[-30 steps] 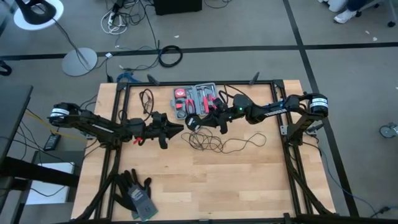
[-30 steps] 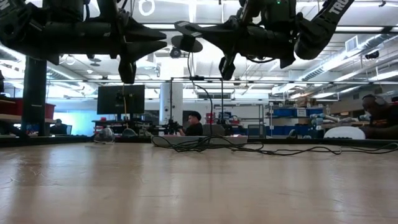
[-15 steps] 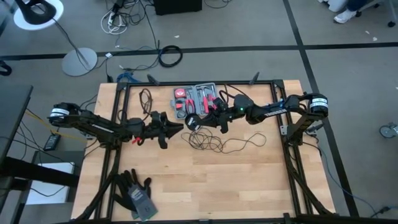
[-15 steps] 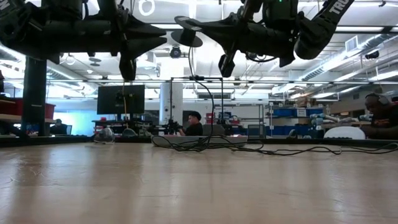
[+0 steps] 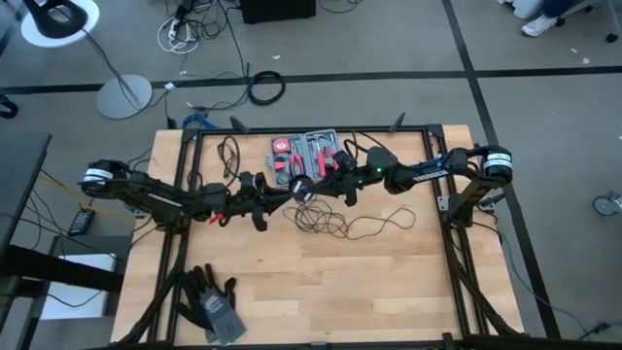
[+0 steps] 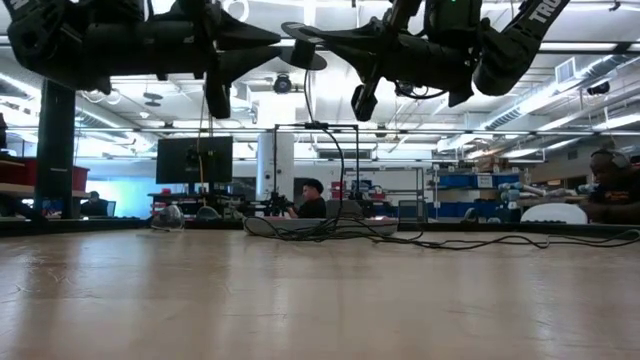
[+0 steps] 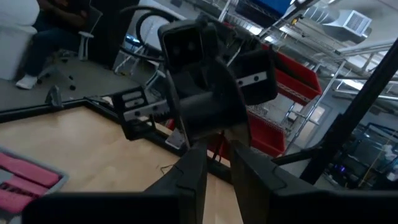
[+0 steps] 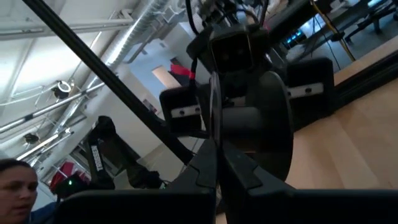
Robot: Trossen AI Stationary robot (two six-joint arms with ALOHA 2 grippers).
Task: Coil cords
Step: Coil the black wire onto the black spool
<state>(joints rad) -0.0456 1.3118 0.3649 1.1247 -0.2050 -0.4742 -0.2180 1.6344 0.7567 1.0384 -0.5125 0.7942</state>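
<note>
No text can be read in full; only cut-off white letters show on an arm point(image 6: 530, 20).

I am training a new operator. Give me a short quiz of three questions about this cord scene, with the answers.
1. True or false: the gloves lie apart from the red tool kit.
2. What is the right gripper shut on? A) the black disc B) a glove C) a screwdriver
3. Fill in: the wire's loose loops lie on the ____.
Key: 1 true; 2 A; 3 table.
</note>
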